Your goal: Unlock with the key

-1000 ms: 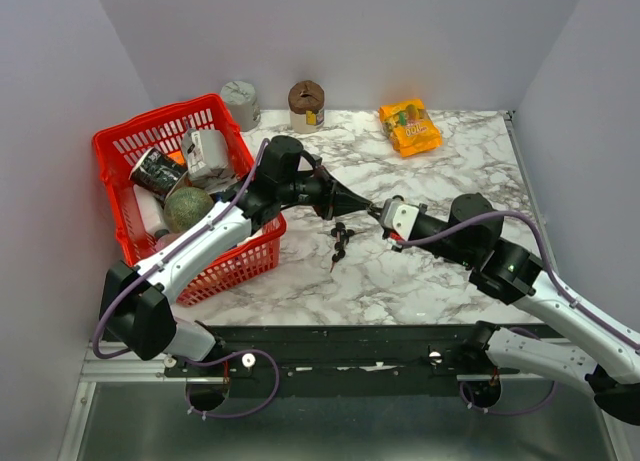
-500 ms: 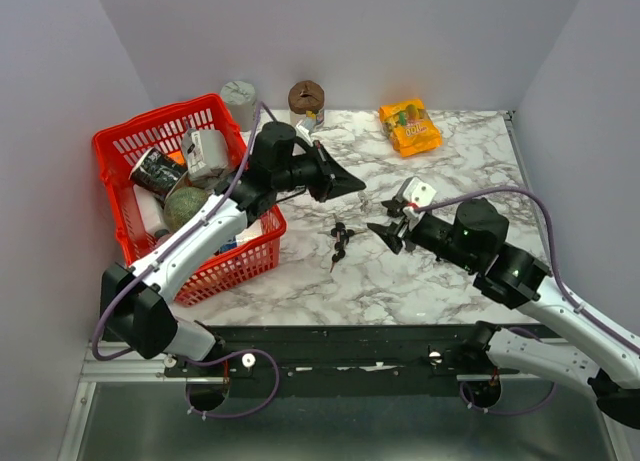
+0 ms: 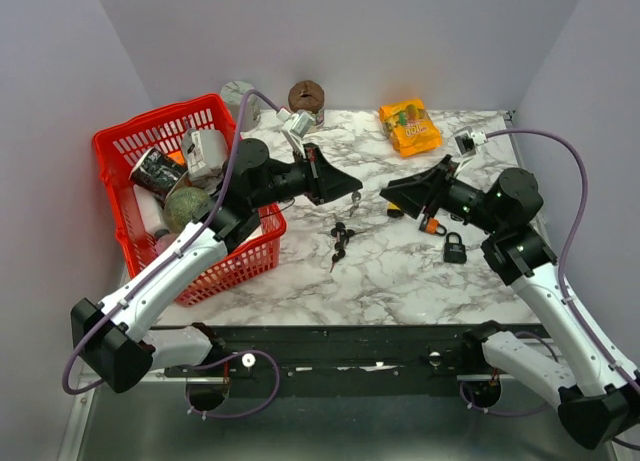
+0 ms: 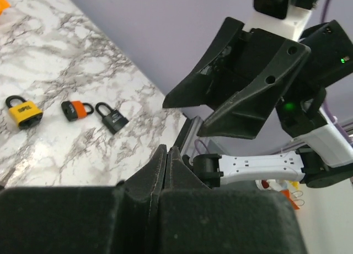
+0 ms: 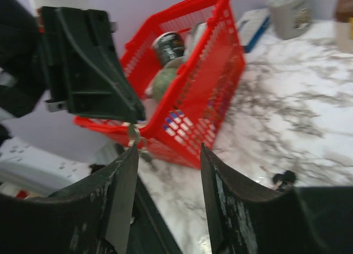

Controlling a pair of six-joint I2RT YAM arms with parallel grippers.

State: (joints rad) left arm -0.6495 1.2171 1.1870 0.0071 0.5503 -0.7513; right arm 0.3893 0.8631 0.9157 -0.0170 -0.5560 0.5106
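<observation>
Top external shows us both arms raised over the bench (image 3: 400, 276), tips facing: the left pincer (image 3: 355, 189) clenched, the right pincer (image 3: 390, 196) spread and empty. We judge this a pose for passing something across, with a key bunch (image 3: 340, 239) and the black padlock (image 3: 454, 249) lying below. Top external and right wrist reveal what looks like a small key (image 5: 134, 134) pinched at the left tip, while left wrist shows the yellow padlock (image 4: 23, 111), largely hidden from above.
</observation>
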